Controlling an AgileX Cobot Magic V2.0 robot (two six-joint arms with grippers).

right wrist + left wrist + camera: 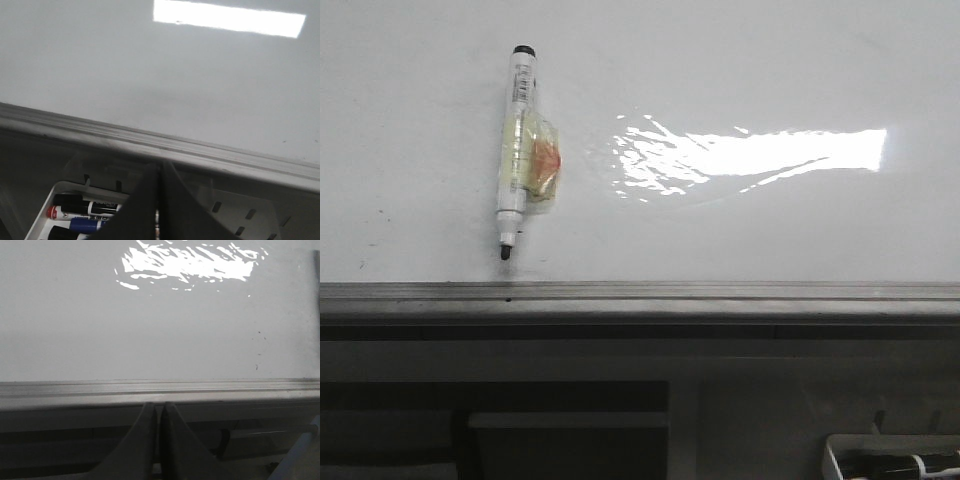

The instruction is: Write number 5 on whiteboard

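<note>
The whiteboard is glossy white with a bright glare patch and a grey metal rail along its near edge. No number 5 shows on it; only a few tiny dark specks. An uncapped white marker with yellowish tape and an orange patch lies on the board at the left, tip toward the rail. My left gripper is shut and empty, below the rail. My right gripper is shut and empty, below the rail, above a marker tray. Neither gripper shows in the front view.
A white slotted tray holds several markers, with black, red and blue among them; its corner shows at the front view's lower right. Dark structure lies below the rail.
</note>
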